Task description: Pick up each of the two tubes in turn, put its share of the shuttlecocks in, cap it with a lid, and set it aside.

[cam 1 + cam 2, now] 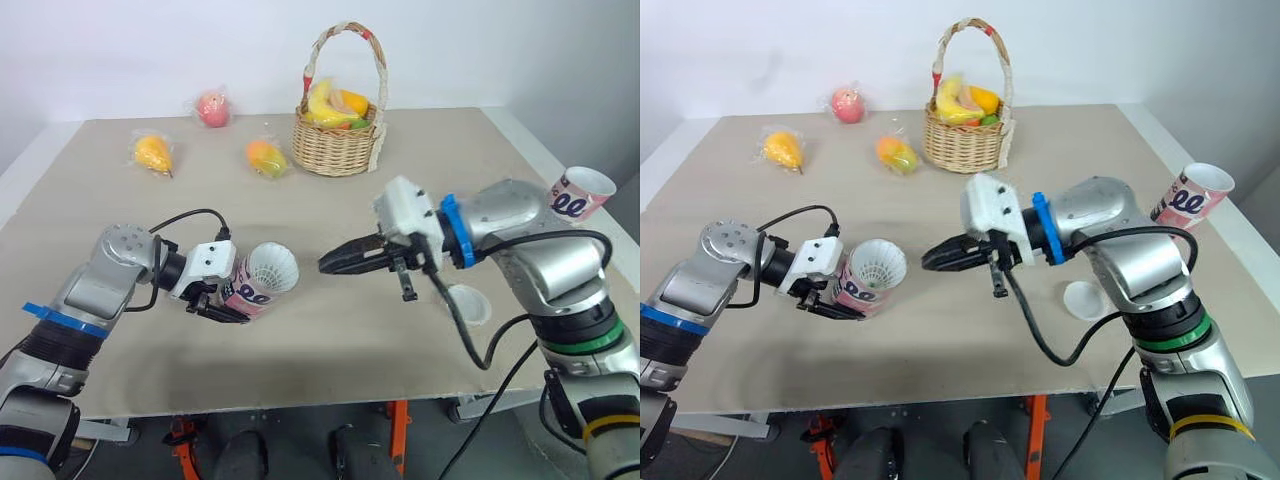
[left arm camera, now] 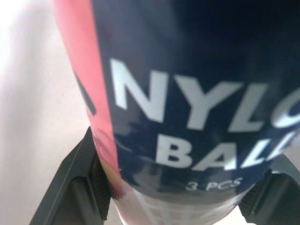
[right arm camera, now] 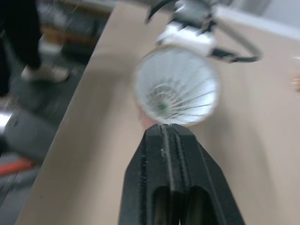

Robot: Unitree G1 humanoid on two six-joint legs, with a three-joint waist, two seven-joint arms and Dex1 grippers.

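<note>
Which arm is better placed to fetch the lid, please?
Right: the left end effector grips the tube, while the right end effector is free and the white lid lies beside that arm.

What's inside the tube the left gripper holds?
One white shuttlecock sits in the tube mouth, skirt facing out. Anything stacked behind it is covered.

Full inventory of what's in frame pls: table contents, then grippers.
tube: 1, pink and navy, held in left gripper
shuttlecock: 1, white, in that tube's mouth
second tube: 1, pink and white, near table's right edge
lid: 1, white, on table under right arm
basket: 1, wicker, far centre, holding yellow and orange fruit
bagged fruits: 3, red fruit, yellow fruit, orange fruit, left of basket
table: 1, tan
left gripper: shut on tube
right gripper: shut, empty, pointing at shuttlecock
</note>
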